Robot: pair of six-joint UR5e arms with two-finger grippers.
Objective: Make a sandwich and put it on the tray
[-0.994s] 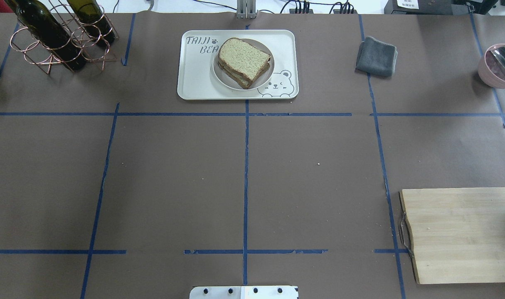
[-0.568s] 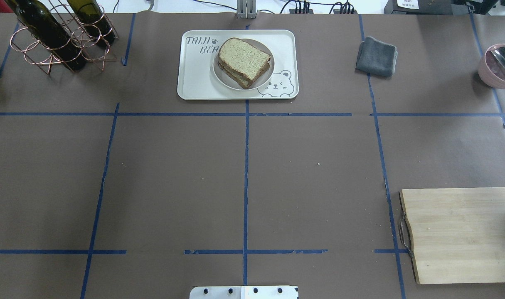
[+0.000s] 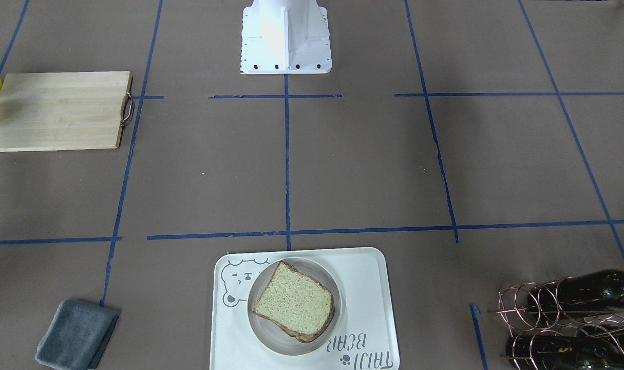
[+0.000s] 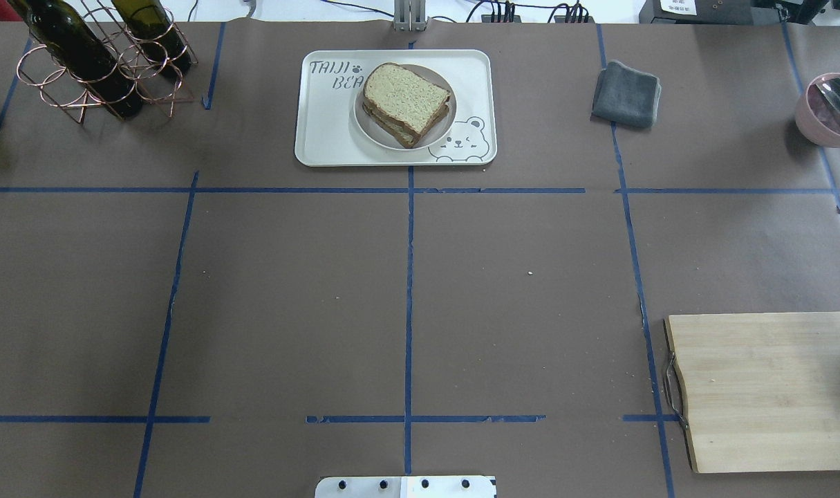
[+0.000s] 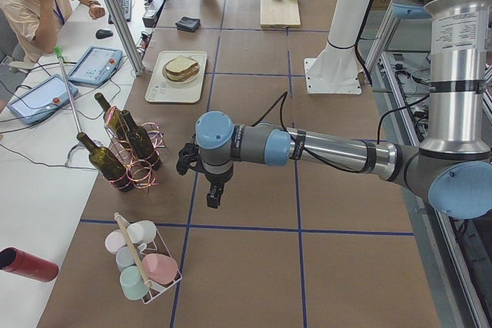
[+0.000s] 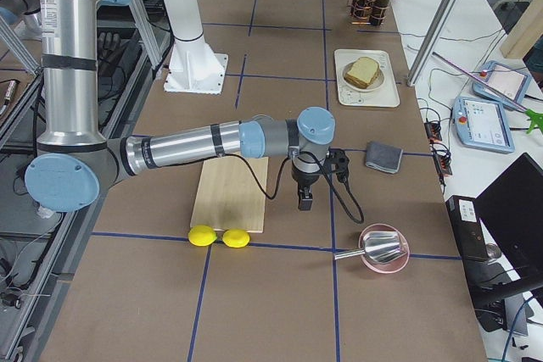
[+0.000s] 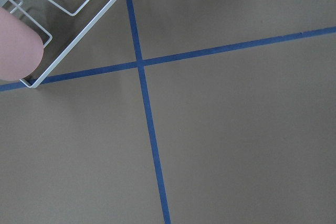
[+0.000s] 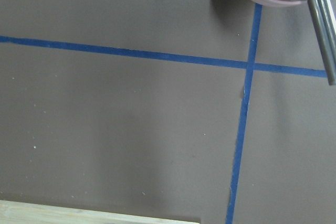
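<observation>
The sandwich (image 4: pixel 406 102), two speckled tan slices with dark crust, lies on a small round pale plate (image 4: pixel 375 133) on the cream-white bear tray (image 4: pixel 323 131) at the table's far middle. Its filling is hidden between the slices. It also shows in the front-facing view (image 3: pixel 295 301) on the tray (image 3: pixel 363 288). My left gripper (image 5: pixel 213 193) hangs over bare table near the bottle rack, far from the tray. My right gripper (image 6: pixel 303 203) hangs beside the cutting board. Both show only in the side views, so I cannot tell whether they are open or shut.
A wooden cutting board (image 4: pixel 765 391) lies at the near right, with two lemons (image 6: pixel 216 236) at its end. A grey cloth (image 4: pixel 626 94), a pink bowl with a metal ladle (image 4: pixel 831 111), a wire rack of wine bottles (image 4: pixel 101 62) and a cup rack (image 5: pixel 142 263) stand around the edges.
</observation>
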